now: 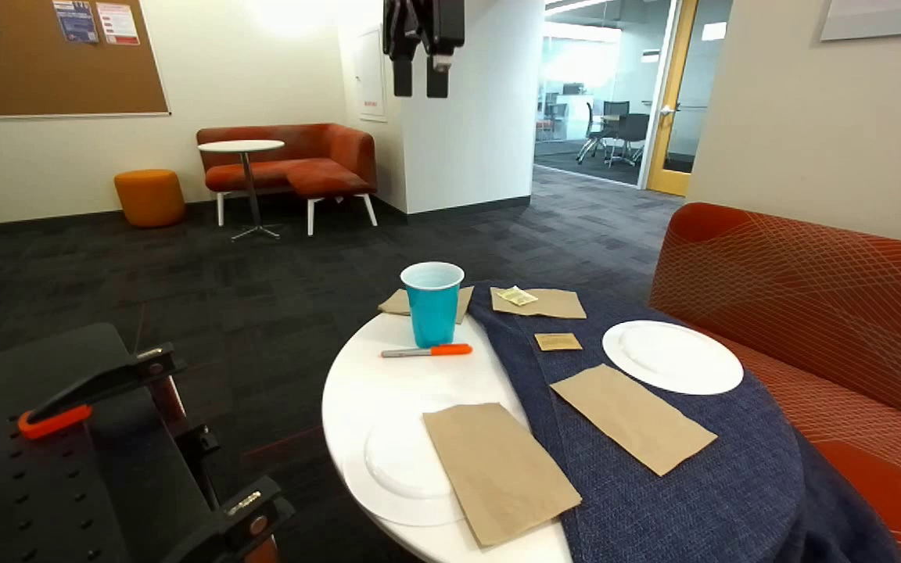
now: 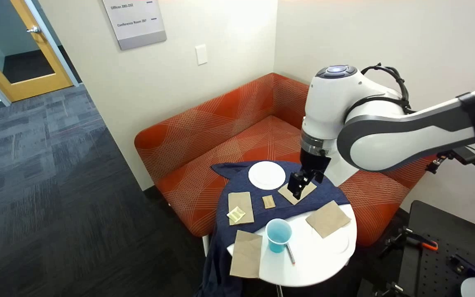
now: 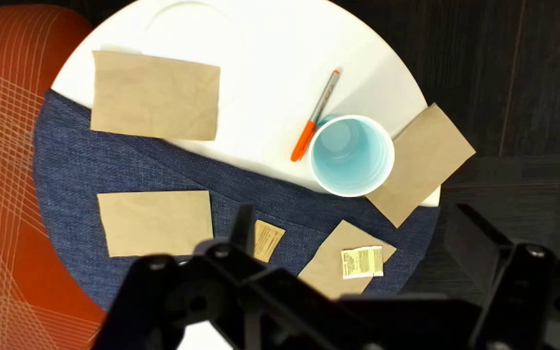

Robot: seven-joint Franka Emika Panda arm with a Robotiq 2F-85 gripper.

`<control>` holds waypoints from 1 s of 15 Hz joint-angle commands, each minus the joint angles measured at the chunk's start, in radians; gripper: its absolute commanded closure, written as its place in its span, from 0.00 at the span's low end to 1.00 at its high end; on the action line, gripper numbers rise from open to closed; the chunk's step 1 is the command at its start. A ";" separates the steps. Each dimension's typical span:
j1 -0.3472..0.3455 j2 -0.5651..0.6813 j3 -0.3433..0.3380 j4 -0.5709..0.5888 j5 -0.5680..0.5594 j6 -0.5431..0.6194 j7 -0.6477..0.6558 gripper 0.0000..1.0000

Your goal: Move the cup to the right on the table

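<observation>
Standing upright on the desk (image 1: 360,387) just beside the marker (image 1: 450,349), the cup (image 1: 434,313) seemingly awaited its grasp, rightward shift and release, none apparently done, while the hand (image 1: 420,84) hung spread and empty, higher than the marker.

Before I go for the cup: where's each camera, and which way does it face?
In an exterior view: beside the table, facing past the cup; the tool hangs at the top.
In an exterior view: high up, facing down toward the couch; the arm reaches in from right.
Wrist view: on the arm, facing down at the table; tool's fingers in the lower half.
Both exterior views share cup, marker and couch.
</observation>
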 commanded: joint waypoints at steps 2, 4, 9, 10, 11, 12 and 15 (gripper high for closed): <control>0.027 0.096 -0.031 -0.002 0.003 0.125 0.007 0.00; 0.036 0.131 -0.040 -0.024 -0.004 0.184 0.015 0.00; 0.058 0.224 -0.073 -0.023 -0.014 0.250 0.024 0.00; 0.061 0.244 -0.080 -0.016 -0.014 0.251 0.025 0.00; 0.064 0.259 -0.086 -0.012 -0.011 0.251 0.021 0.00; 0.068 0.277 -0.093 -0.010 -0.008 0.254 0.018 0.00; 0.078 0.319 -0.107 -0.004 -0.009 0.257 0.013 0.00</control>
